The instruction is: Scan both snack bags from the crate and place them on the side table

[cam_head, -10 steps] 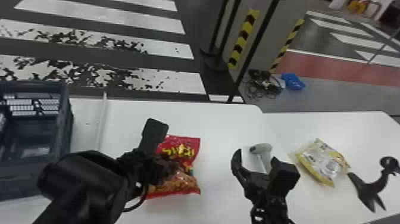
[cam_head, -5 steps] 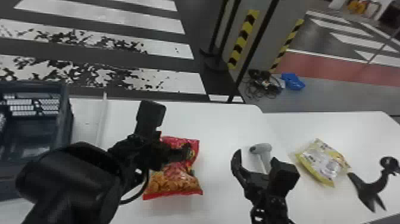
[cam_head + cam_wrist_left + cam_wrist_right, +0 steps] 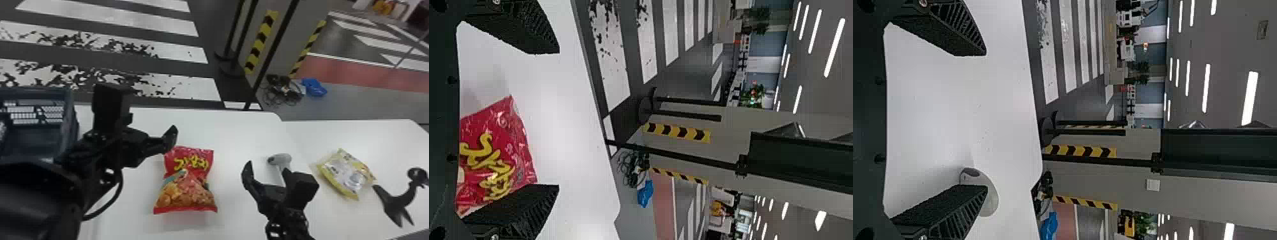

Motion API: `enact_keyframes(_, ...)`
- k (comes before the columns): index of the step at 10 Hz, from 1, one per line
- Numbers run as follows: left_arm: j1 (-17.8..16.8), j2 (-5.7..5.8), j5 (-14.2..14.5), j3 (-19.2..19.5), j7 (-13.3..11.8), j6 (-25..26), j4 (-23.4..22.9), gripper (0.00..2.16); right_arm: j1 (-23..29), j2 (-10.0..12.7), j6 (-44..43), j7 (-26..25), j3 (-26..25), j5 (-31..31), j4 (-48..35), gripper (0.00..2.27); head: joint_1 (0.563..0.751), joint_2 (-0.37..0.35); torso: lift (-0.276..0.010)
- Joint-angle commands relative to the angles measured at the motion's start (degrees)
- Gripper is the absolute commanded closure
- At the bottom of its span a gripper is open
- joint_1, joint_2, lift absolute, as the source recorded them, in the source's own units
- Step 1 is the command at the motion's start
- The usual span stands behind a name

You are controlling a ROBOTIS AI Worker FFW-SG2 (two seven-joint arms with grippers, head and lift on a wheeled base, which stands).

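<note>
Crate (image 3: 69,124): rigid dark plastic, slotted walls, far left. Left gripper (image 3: 558,119): fingers spread, ribbed black pads, holding nothing; the nearer to the red snack bag (image 3: 188,188). That bag, glossy and plump, lies flat on the white table (image 3: 236,131), right of the gripper and closer to the robot, long axis running fore and aft. Right gripper (image 3: 986,120): spread, empty, beside the smooth pale scanner (image 3: 281,158). Yellow snack bag (image 3: 346,175): crinkled, askew on the side table (image 3: 383,134).

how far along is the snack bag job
Looks done: the yellow snack bag lies on the side table, though whether it was scanned can't be told. In hand: nothing; the left end effector is open near the red snack bag. Left: that red bag, out of the crate but on the main table, likely needs scanning and moving over.
</note>
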Motion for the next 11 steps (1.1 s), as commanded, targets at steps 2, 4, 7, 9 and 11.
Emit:
enact_keyframes(2,5.67,5.54,-0.78,7.08,-2.07,-9.88,-3.93,0.04,-0.57,-0.41,5.86,4.85,-1.26,-3.63,-1.19,0.03,0.695,-0.350,-0.095)
enact_keyframes(4,10.24,9.06,-0.69,10.60,-2.42,-19.55,-5.77,0.04,-0.65,-0.50,12.72,8.89,-3.01,-7.14,-4.18,0.03,0.695,-0.281,-0.095)
enact_keyframes(7,16.31,11.34,-1.04,13.85,-3.13,-35.02,-5.86,0.04,-1.62,-0.59,29.95,15.66,-8.20,-19.36,-9.54,0.03,0.695,-0.209,-0.095)
enact_keyframes(9,20.70,11.43,-0.87,15.96,-3.48,-40.12,-5.86,0.04,-3.29,-0.59,42.78,19.70,-11.80,-27.62,-10.33,0.03,0.695,-0.173,-0.095)
enact_keyframes(11,24.92,11.08,-0.78,18.33,-3.48,-44.34,-5.60,0.04,-5.66,-0.50,54.91,21.99,-14.53,-32.46,-10.68,0.03,0.695,-0.119,-0.095)
